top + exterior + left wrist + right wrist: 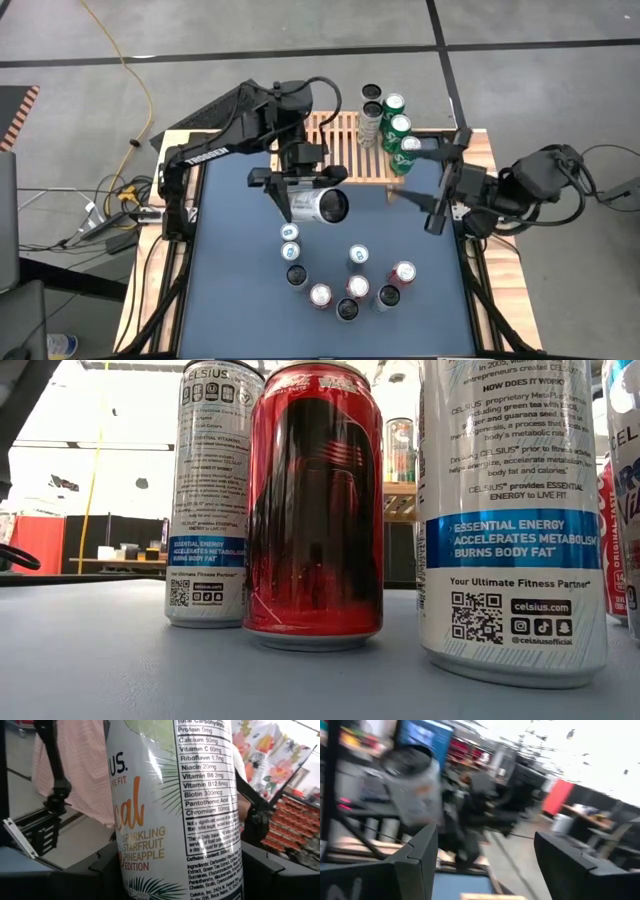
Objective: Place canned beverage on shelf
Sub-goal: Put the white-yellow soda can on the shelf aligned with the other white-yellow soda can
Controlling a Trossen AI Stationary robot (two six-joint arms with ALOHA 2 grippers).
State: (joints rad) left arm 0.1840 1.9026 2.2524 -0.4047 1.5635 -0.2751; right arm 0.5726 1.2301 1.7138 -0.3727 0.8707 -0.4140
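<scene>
A white can with orange lettering is held above the table's middle by my left gripper, which is shut on it. The shelf, a light-wood slatted rack, stands at the table's far edge. Several cans stand upright on the shelf's right end, among them three green ones. My right gripper hangs open at the table's right, just near of the shelf's right end, with nothing between its fingers. My left gripper pinches the white can's side wall between its two fingers, which lie across the can. The fingers come level from the table's far side. The can is lifted clear of the table, lying nearly on its side with one end toward the right.
Several more cans stand in a loose ring on the dark mat's near half. A red can and white cans fill the low view. Bare slats take up the shelf's left and middle.
</scene>
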